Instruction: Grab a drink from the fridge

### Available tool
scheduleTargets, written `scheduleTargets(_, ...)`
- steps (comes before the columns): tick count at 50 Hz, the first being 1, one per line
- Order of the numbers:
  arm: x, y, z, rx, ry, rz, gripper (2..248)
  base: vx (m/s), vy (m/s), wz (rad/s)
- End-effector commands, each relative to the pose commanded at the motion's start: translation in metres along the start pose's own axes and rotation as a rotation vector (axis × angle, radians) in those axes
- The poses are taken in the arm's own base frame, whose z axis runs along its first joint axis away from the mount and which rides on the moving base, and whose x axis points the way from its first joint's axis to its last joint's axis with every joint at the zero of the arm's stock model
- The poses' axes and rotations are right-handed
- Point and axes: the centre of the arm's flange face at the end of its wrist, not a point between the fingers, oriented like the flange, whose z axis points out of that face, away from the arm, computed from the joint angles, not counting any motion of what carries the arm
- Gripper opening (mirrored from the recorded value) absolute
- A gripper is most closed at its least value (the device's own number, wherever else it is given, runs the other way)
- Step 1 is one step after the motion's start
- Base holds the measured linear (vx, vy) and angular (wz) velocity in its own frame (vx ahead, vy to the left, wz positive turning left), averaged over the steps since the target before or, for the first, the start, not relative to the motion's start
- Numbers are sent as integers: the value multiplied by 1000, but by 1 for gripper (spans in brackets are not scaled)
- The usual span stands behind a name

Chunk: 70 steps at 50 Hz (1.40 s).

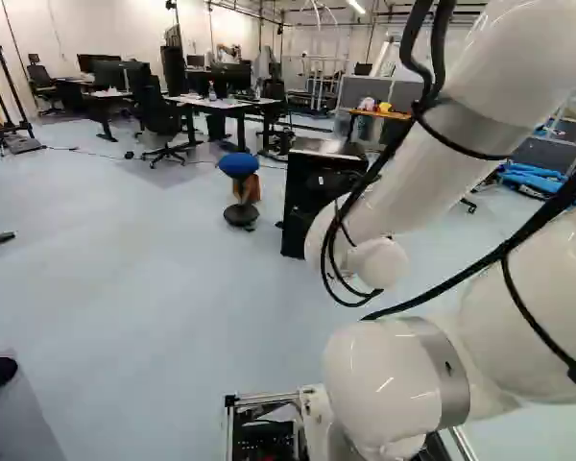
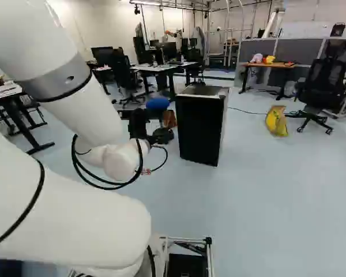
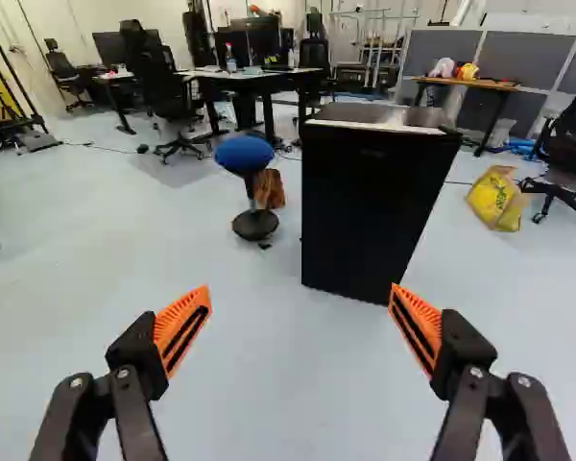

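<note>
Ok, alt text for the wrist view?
Black fridge, apparently closed, standing on a pale floor ahead of the open fingers. A blue-seated stool and a yellow bag stand on opposite sides of it, with desks farther back.

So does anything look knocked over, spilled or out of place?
Nothing looks spilled or toppled; the black fridge stands upright. One oddity: a yellow bag slumps on the floor near a black chair, perhaps just left there.
</note>
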Motion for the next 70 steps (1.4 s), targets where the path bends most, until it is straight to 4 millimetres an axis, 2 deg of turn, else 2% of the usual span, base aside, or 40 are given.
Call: scheduleTargets(70,0,0,0,0,0,0,247,0,0,0)
